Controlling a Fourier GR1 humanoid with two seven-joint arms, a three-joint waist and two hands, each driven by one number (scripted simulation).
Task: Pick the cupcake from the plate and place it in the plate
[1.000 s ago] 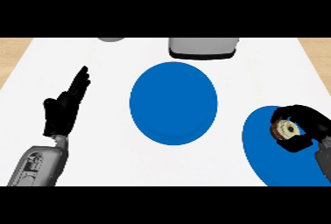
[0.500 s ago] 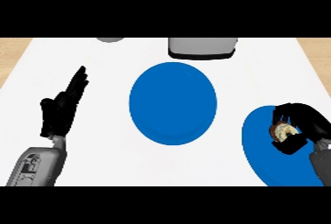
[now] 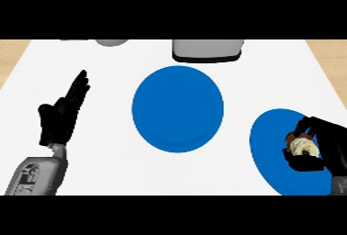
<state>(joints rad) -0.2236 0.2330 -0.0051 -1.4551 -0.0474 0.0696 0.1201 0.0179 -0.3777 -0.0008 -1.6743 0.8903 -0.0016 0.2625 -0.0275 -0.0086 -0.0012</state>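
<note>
Right hand [image 3: 317,151] at lower right curls round the cupcake [image 3: 302,146] on the right plate [image 3: 271,137], so lifting straight up before crossing to the centre plate [image 3: 177,108] seems wise, while the left hand [image 3: 59,117] rests open at left.

Since a second ago we have kept our right hand [image 3: 318,151] round the cupcake [image 3: 301,146], now mostly hidden by our fingers.
</note>
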